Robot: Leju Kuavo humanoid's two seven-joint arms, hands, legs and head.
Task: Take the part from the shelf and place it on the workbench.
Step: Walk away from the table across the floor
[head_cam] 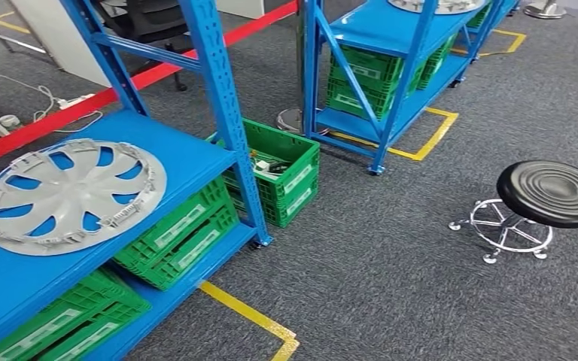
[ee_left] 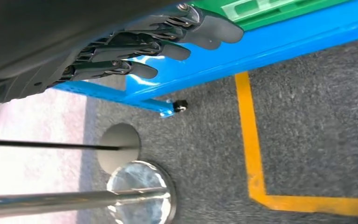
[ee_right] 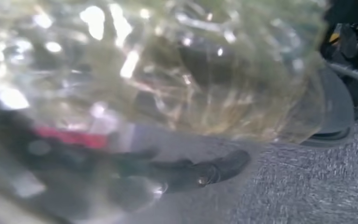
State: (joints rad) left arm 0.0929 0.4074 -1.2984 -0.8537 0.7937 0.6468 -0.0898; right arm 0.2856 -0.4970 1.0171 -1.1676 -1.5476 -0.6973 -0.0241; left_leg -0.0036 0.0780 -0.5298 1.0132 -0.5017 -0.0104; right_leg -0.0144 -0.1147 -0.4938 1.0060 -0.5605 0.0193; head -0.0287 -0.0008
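Observation:
A grey wheel cover (head_cam: 68, 194) lies flat on the blue shelf (head_cam: 188, 154) at the left of the head view. My left hand (ee_left: 144, 51) hangs beside the shelf's bottom rail (ee_left: 261, 46), its dark fingers stretched out and holding nothing. In the right wrist view, a blurred, clear crinkled part (ee_right: 168, 70) sits close against my right hand (ee_right: 200, 173). One dark finger shows under it, above the grey carpet. The rest of that hand is hidden.
Green crates (head_cam: 282, 177) sit under and beside the shelf. A second blue shelf (head_cam: 391, 30) stands further back. A black stool (head_cam: 551, 194) is on the carpet to the right. Yellow tape (head_cam: 252, 316) marks the floor. A chrome post base (ee_left: 142, 191) stands near my left hand.

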